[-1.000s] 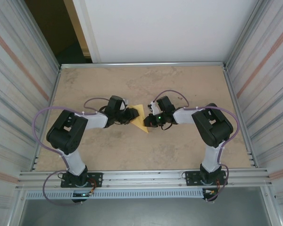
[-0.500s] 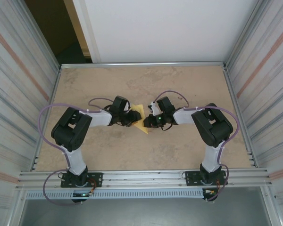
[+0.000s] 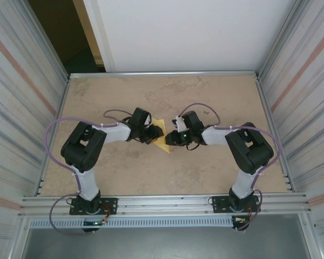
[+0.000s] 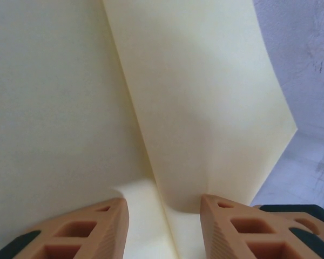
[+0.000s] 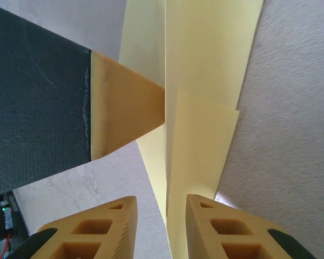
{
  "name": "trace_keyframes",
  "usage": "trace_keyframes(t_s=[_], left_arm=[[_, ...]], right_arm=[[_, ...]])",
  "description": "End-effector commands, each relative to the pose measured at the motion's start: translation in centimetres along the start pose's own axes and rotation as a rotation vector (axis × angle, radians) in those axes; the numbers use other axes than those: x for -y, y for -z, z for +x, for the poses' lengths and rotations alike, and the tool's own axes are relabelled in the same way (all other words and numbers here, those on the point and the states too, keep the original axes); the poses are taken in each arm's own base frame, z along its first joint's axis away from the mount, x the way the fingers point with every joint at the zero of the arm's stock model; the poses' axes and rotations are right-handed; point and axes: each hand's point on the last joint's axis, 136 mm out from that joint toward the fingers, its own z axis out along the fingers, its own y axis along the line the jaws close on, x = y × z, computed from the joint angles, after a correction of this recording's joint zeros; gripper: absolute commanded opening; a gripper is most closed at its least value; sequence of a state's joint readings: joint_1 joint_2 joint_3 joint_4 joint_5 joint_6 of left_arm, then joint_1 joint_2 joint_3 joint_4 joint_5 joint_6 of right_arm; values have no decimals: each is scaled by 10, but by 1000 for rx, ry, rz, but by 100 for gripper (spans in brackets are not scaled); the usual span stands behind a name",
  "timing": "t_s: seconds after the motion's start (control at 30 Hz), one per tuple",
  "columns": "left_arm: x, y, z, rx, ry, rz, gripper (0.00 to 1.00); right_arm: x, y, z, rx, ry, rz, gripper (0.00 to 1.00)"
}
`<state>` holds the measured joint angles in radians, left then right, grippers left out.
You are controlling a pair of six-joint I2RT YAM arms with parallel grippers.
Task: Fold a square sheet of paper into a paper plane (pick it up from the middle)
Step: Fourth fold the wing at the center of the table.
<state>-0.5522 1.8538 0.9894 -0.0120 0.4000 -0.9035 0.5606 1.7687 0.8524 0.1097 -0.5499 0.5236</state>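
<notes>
The pale yellow sheet of paper (image 3: 163, 144) lies at the table's middle, folded into a pointed wedge with layered flaps. My left gripper (image 3: 151, 135) meets it from the left and my right gripper (image 3: 173, 138) from the right. In the left wrist view the paper (image 4: 205, 97) shows a long crease, and its raised fold sits between the parted fingers of the left gripper (image 4: 163, 208). In the right wrist view a narrow folded strip (image 5: 205, 81) runs between the spread fingers of the right gripper (image 5: 161, 208), close to the right finger (image 5: 227, 226). The left gripper's fingertip (image 5: 124, 108) touches the strip's far edge.
The brown tabletop (image 3: 216, 97) is ringed by a metal frame (image 3: 162, 73) and corrugated side walls. Both arm bases sit at the near rail (image 3: 162, 204). Purple cables loop over each arm.
My right gripper has opened and let go of the folded paper. The left arm has shifted a little to the right toward the paper, its jaws slightly wider.
</notes>
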Motion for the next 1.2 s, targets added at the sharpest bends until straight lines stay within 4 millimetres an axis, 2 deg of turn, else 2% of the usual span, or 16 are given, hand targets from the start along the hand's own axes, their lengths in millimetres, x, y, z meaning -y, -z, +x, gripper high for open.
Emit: trace_keyframes(t_s=[0.0,0.27,0.63,0.9,1.17], left_arm=[[-40,-10,21,-68,39,-150,42],[-45,-11,24,-85,57,-171,42],[-49,-14,28,-102,67,-186,42],[-50,-14,29,-110,73,-190,42],[-50,-14,30,-114,73,-192,42]], right_arm=[[2,11,-10,65,-10,44,30],[6,-6,-1,22,24,126,30],[0,-20,-2,-9,46,92,26],[1,-27,0,-28,43,79,25],[5,-27,6,-47,27,60,18]])
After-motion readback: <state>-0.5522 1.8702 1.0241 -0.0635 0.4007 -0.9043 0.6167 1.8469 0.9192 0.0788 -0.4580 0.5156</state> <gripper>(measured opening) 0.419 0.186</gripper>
